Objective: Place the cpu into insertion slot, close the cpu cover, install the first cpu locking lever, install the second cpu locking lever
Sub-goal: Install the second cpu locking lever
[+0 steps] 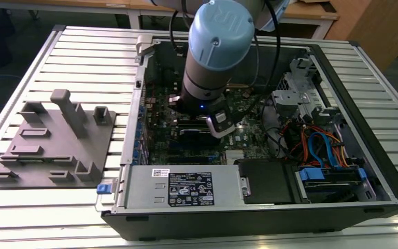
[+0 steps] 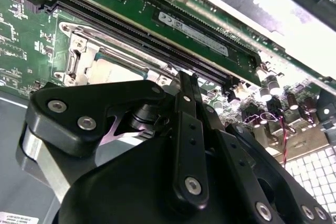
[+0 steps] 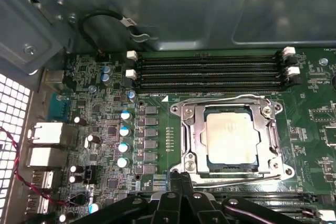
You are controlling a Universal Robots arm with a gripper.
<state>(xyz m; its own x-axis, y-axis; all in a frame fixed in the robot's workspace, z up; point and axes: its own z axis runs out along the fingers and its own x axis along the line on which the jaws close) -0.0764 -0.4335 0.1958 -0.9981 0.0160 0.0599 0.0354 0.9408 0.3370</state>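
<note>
In the first wrist view the cpu [image 3: 231, 135], a pale silver-beige square, lies flat in its socket on the green motherboard. The grey metal cpu cover [image 3: 191, 129] lies down around it as a frame. One thin wire lever [image 3: 220, 98] runs along the socket side nearer the memory slots, and another lever [image 3: 241, 180] runs along the opposite side. My gripper [image 3: 181, 178] is shut, its black fingertips together at the socket corner where that second lever ends. The second wrist view has the shut gripper [image 2: 186, 80] just beside the cover [image 2: 79, 51].
The arm [image 1: 216, 52] reaches down into an open computer case [image 1: 365, 104]. Memory slots [image 3: 210, 69] border the socket, and capacitors [image 3: 125, 129] stand close by. A power supply [image 1: 178, 189] and cabled drive bays [image 1: 323, 150] fill the near side. A grey fixture plate [image 1: 54, 140] lies at the exterior view's left.
</note>
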